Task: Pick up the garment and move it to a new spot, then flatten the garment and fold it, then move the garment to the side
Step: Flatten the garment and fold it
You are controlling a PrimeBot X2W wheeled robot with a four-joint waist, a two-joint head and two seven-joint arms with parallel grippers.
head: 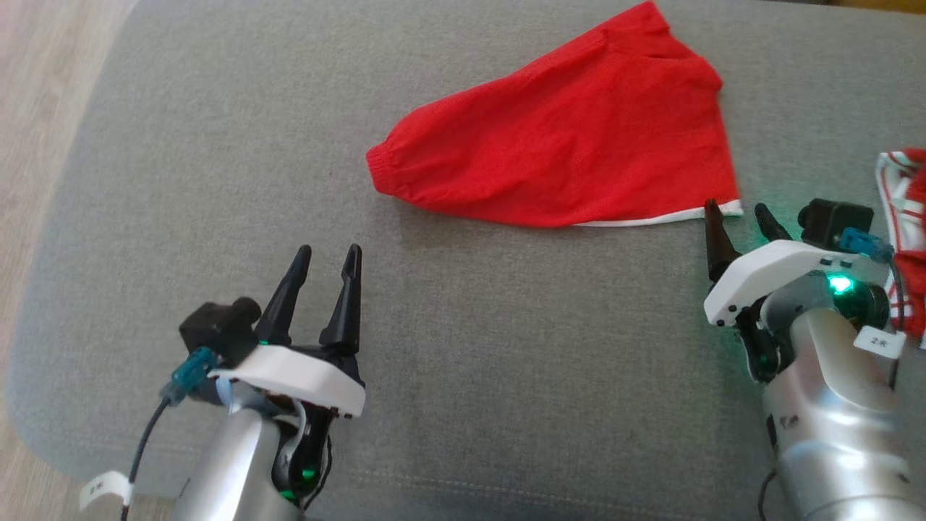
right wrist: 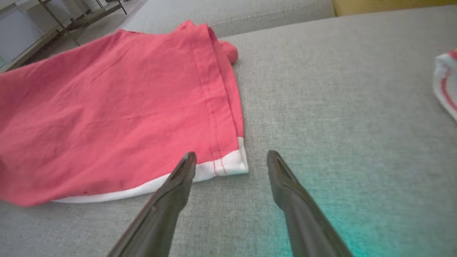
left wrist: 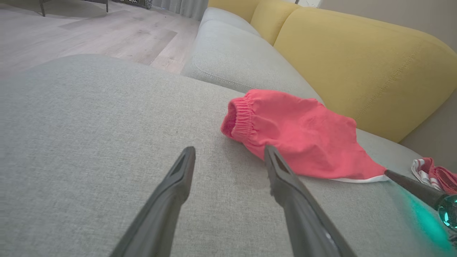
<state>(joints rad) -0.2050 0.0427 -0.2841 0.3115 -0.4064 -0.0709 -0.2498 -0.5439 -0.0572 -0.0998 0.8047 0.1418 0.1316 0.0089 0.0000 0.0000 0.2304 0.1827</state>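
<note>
Garment point(head: 571, 159), red with a white hem, lies spread on the grey sofa cushion point(head: 217, 181), far of centre. Left gripper point(head: 329, 253) hovers near-left, fingers apart and empty, well apart from it. Right gripper point(head: 738, 208), fingers apart, sits just beside its white-hemmed near-right corner.

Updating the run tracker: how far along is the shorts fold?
Looks done: the red shorts lie fairly flat on the grey sofa cushion, possibly folded in half already; I can't confirm. In hand: nothing. The left gripper is open, apart from the cloth; the right gripper is open, tips at the white hem corner. Remaining: any further fold, then moving the shorts aside, probably clear of the striped garment.
</note>
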